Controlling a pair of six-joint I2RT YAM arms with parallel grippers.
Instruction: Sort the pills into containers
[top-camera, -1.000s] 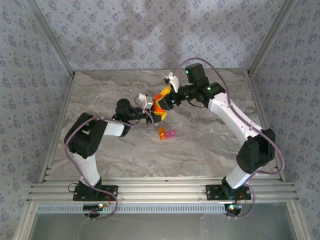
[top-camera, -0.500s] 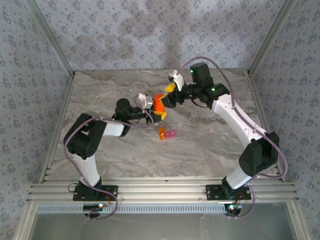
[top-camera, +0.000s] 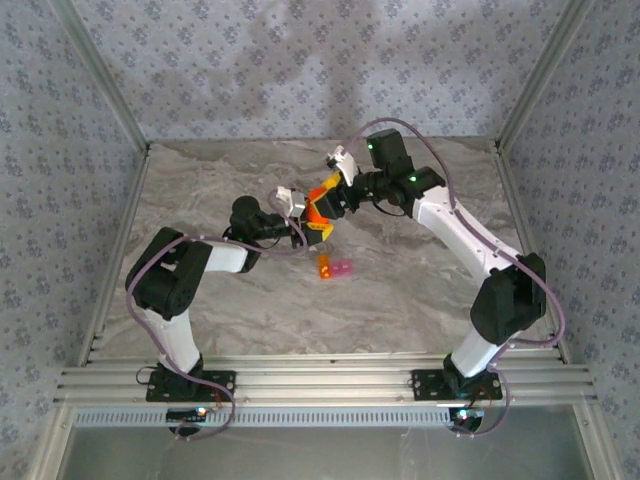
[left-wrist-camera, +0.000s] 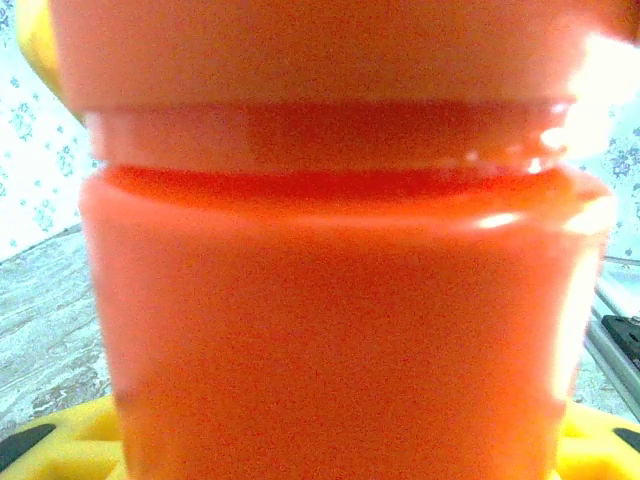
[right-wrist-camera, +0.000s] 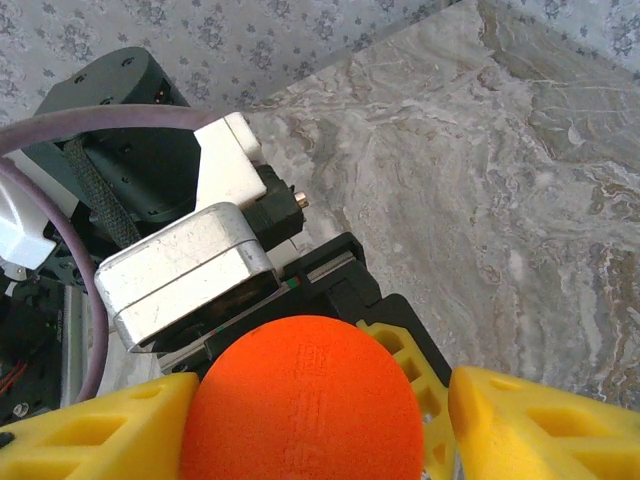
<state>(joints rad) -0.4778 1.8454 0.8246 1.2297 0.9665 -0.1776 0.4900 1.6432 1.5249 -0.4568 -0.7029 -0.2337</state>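
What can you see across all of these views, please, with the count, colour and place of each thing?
bottle: one, opaque orange, mid-table, between both tools
containers: two joined, one orange and one pink, on the table just nearer than the bottle
table: one, grey marble, under everything
walls: three, patterned grey-blue, around the table
left tool: one, yellow fingers, shut on the bottle's body
right tool: one, yellow fingers, either side of the bottle's cap

The containers sit on the table, the bottle behind them.
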